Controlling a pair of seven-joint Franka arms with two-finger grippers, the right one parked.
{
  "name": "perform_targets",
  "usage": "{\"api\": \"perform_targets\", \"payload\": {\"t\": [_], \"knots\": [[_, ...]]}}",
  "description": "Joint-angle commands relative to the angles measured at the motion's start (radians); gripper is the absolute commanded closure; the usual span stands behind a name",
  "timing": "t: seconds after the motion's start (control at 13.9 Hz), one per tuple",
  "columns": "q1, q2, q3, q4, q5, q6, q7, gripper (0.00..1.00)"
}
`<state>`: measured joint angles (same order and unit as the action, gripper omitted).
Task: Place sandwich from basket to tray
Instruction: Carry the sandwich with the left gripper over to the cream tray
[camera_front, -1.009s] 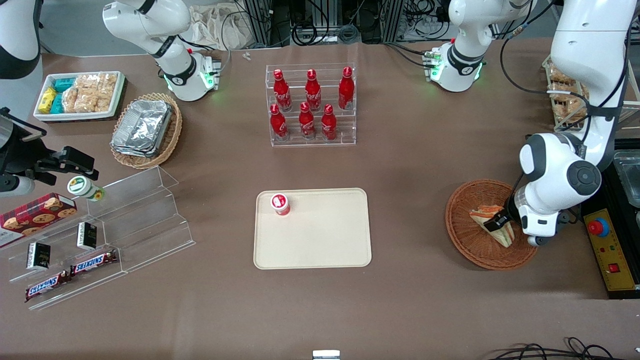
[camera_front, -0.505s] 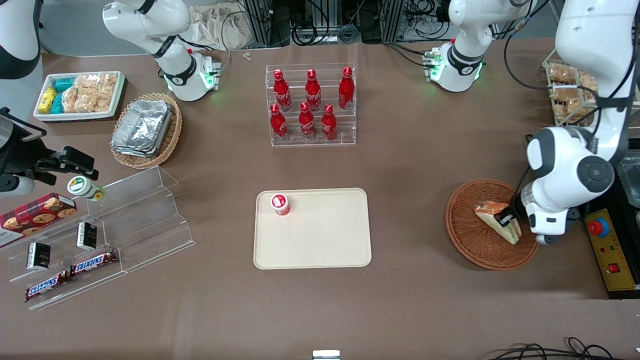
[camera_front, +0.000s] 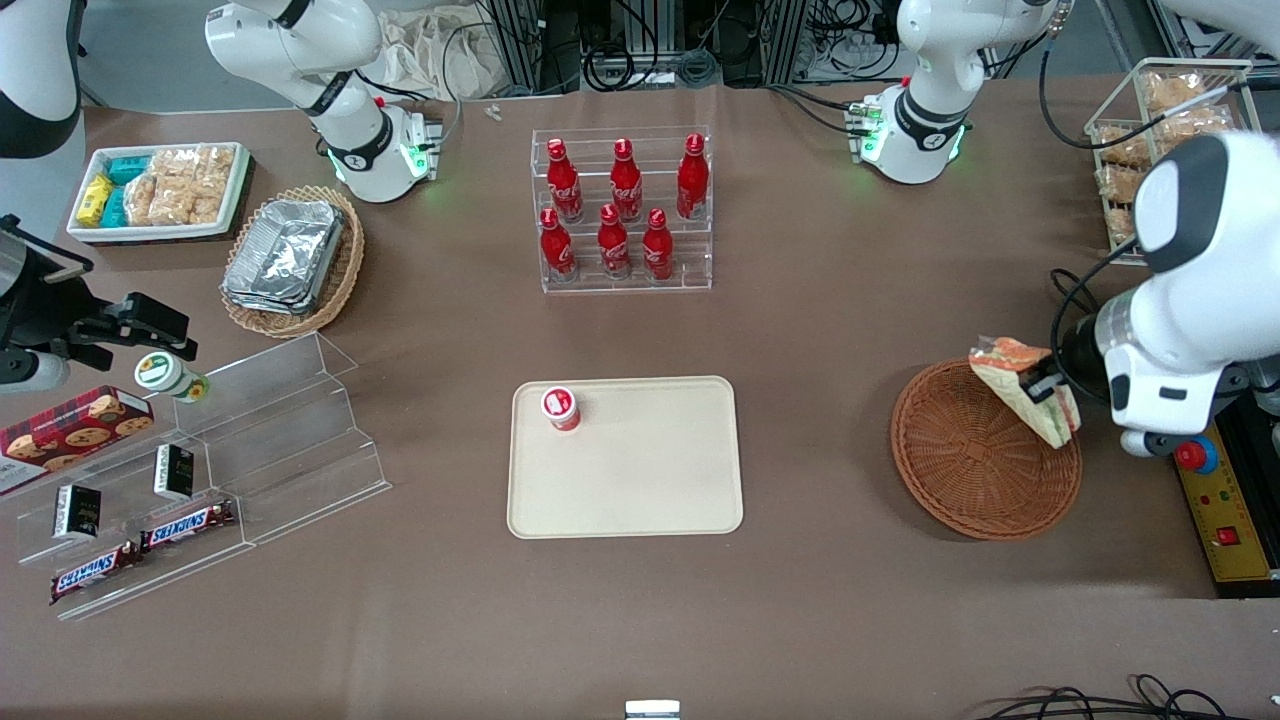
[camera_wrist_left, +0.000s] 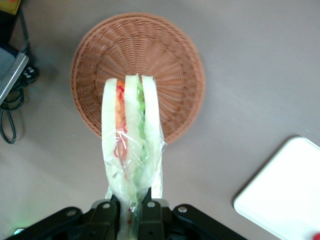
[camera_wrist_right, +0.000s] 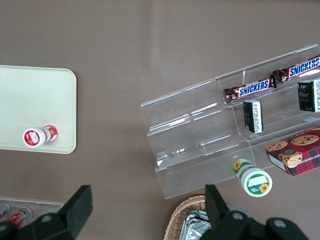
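My left gripper (camera_front: 1040, 388) is shut on the wrapped sandwich (camera_front: 1020, 390), a pale wedge with green, orange and red layers, and holds it in the air above the rim of the round reddish-brown basket (camera_front: 975, 460). The left wrist view shows the sandwich (camera_wrist_left: 131, 145) pinched at its narrow end between the gripper (camera_wrist_left: 131, 220) fingers, with the empty basket (camera_wrist_left: 145, 55) below it. The cream tray (camera_front: 640, 480) lies mid-table, toward the parked arm from the basket; its corner (camera_wrist_left: 285, 200) shows in the wrist view.
A small red-and-white cup (camera_front: 561, 407) stands on the tray's corner. A clear rack of red bottles (camera_front: 622, 210) sits farther from the camera than the tray. A yellow control box (camera_front: 1220, 500) lies beside the basket. A wire rack of snacks (camera_front: 1150, 130) stands at the working arm's end.
The gripper has risen out of the basket with the sandwich, moving up and away from the front camera. The basket is now empty.
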<state>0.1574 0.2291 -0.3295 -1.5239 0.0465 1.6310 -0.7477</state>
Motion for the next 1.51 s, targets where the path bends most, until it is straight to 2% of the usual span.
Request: {"api": "perform_targets", "payload": {"t": [0.0,0.14,0.36,0.43,0.58,0.94,1.01,1.08,1.23,1.44], "knots": [[-0.001,0.029,-0.1,0.04,0.013,-0.028,-0.002,1.0],[-0.001,0.033,-0.144,0.042,0.007,-0.025,0.062,1.0],[-0.004,0.056,-0.267,0.044,0.0,-0.004,0.088,1.0],[-0.019,0.059,-0.308,0.044,0.01,0.03,0.09,1.0],[-0.086,0.081,-0.321,0.042,0.036,0.097,0.09,1.0],[-0.257,0.289,-0.319,0.041,0.193,0.329,0.068,1.0],[-0.277,0.329,-0.318,0.04,0.199,0.376,0.058,1.0],[-0.288,0.367,-0.315,0.039,0.205,0.418,0.057,1.0],[-0.289,0.438,-0.315,0.033,0.284,0.476,0.053,1.0],[-0.291,0.527,-0.315,0.033,0.354,0.545,0.053,1.0]]}}
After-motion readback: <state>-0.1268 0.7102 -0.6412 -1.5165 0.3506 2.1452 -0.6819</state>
